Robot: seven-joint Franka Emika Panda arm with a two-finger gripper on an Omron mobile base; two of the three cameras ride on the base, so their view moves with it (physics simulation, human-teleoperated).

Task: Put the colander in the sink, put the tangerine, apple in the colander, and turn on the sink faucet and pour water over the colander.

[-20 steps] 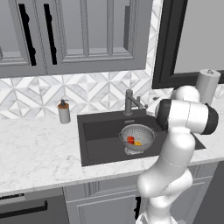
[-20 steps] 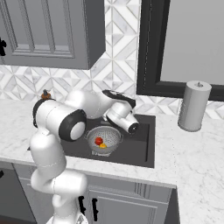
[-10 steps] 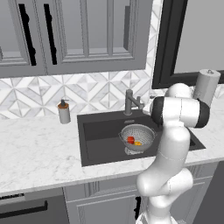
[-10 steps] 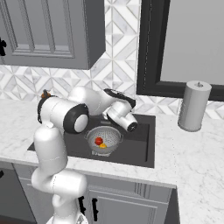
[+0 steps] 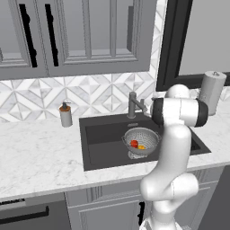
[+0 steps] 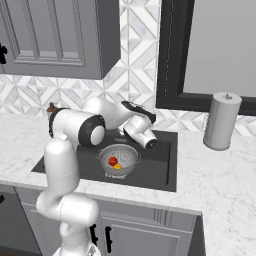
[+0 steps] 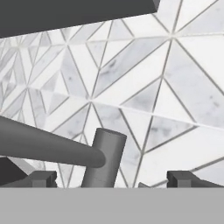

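Two fruits (image 5: 137, 144) in colander (image 5: 143, 140), base views

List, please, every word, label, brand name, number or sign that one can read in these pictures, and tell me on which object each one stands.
There are none: no readable text shows in any view.
The soap dispenser, the paper towel roll, the sink faucet, the colander, the cabinet doors and the backsplash tiles all carry plain surfaces, with no letters, numbers, logos or signs.
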